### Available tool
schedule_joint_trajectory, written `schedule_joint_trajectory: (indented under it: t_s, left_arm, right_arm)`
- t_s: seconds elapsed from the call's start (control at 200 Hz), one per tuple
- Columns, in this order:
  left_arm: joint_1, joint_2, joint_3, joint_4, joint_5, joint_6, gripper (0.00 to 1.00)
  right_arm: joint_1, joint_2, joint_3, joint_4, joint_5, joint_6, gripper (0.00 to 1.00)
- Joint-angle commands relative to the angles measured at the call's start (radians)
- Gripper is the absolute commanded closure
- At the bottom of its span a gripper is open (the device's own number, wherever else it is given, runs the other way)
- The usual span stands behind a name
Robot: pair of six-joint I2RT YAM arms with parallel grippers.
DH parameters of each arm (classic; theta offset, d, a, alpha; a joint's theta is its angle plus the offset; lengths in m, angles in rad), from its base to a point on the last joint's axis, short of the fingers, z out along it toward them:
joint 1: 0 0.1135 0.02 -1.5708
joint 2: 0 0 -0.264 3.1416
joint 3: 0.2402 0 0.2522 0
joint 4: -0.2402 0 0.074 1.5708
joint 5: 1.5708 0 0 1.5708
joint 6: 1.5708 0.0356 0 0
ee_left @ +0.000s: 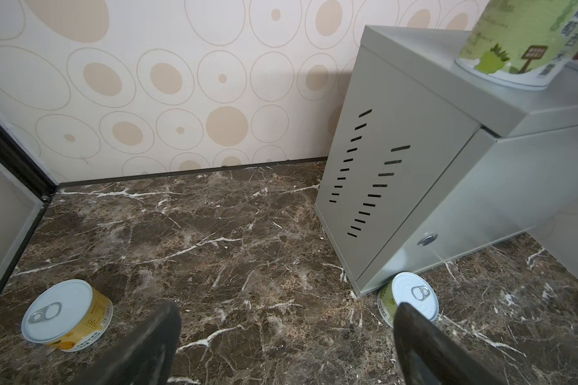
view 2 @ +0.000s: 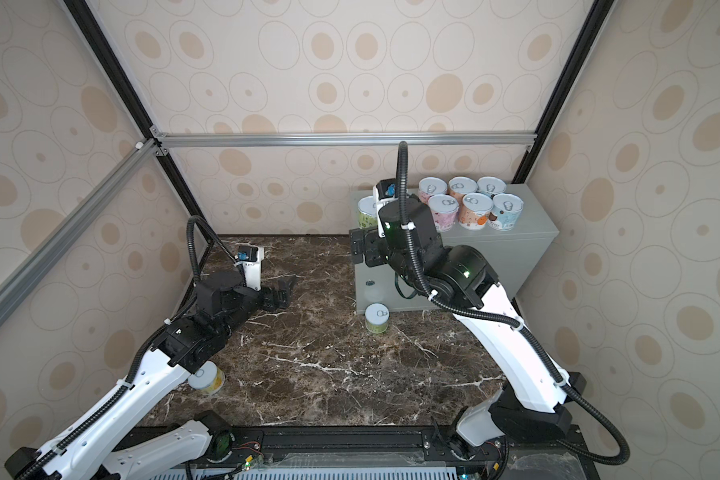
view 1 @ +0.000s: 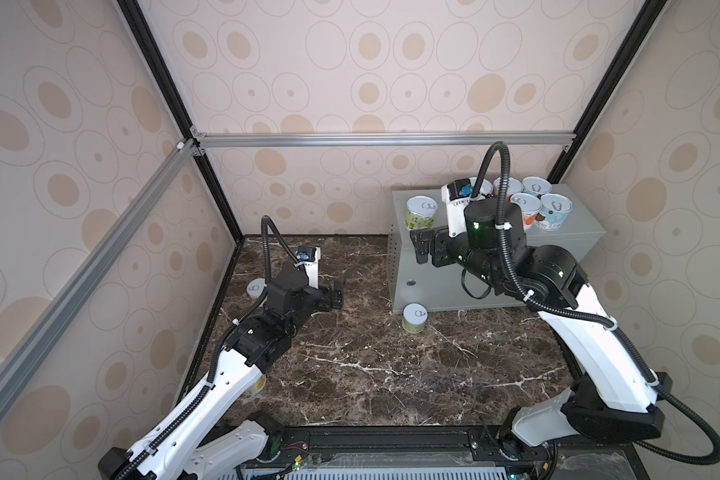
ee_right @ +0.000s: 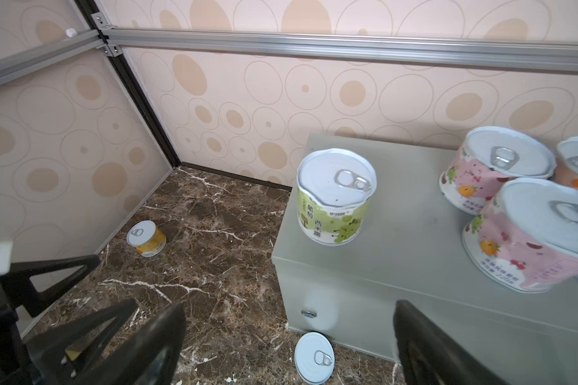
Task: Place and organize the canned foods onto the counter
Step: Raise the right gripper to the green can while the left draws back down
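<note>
The grey counter [view 1: 578, 235] [view 2: 531, 232] holds several canned foods: a green tin [view 1: 421, 212] [ee_right: 334, 196] alone near its left end, and pink [view 2: 443, 211], orange [view 2: 476, 209] and blue [view 2: 507, 211] tins grouped at the right. On the marble, a green tin [view 1: 414, 318] [ee_left: 411, 298] stands against the counter's front. A yellow tin [ee_left: 65, 313] [ee_right: 146, 238] sits by the left wall, and another yellow tin [view 2: 206, 378] lies half hidden under my left arm. My left gripper [view 1: 336, 294] [ee_left: 286, 305] is open and empty over the marble. My right gripper [view 1: 420, 247] [ee_right: 289, 305] is open and empty by the counter's left front corner.
The dark marble floor [view 1: 371, 365] is walled by patterned panels with black and aluminium frame posts [view 1: 208, 183]. The counter's perforated side [ee_left: 364, 173] and round lock [ee_left: 427, 238] face my left gripper. A black rail [view 1: 391, 440] runs along the front edge.
</note>
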Motion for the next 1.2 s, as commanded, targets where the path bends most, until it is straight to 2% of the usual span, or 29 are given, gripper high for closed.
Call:
schedule_joint_trajectory:
  t_s: [0.0, 0.145, 0.325, 0.665, 1.12, 1.195]
  left_arm:
    - [0.005, -0.04, -0.017, 0.025, 0.008, -0.008, 0.01]
    - [0.006, -0.052, -0.052, 0.033, 0.009, -0.004, 0.01]
    - [0.006, -0.061, -0.092, 0.054, 0.03, -0.008, 0.01]
    - [0.006, -0.03, -0.106, 0.071, 0.077, -0.011, 0.01]
    - [0.008, -0.006, -0.109, 0.071, 0.079, -0.005, 0.01]
    - [0.008, -0.004, -0.109, 0.071, 0.078, -0.005, 0.01]
  right_arm:
    - [-0.009, 0.088, 0.147, -0.13, 0.044, -0.015, 0.01]
    - [-0.017, 0.193, 0.334, -0.177, 0.06, -0.021, 0.01]
    - [-0.059, 0.29, 0.451, -0.207, 0.04, -0.009, 0.01]
    - [-0.147, 0.367, 0.458, -0.175, -0.08, 0.039, 0.01]
    - [-0.21, 0.457, 0.5, -0.171, -0.135, 0.04, 0.0]
    - [-0.214, 0.466, 0.5, -0.171, -0.132, 0.034, 0.03]
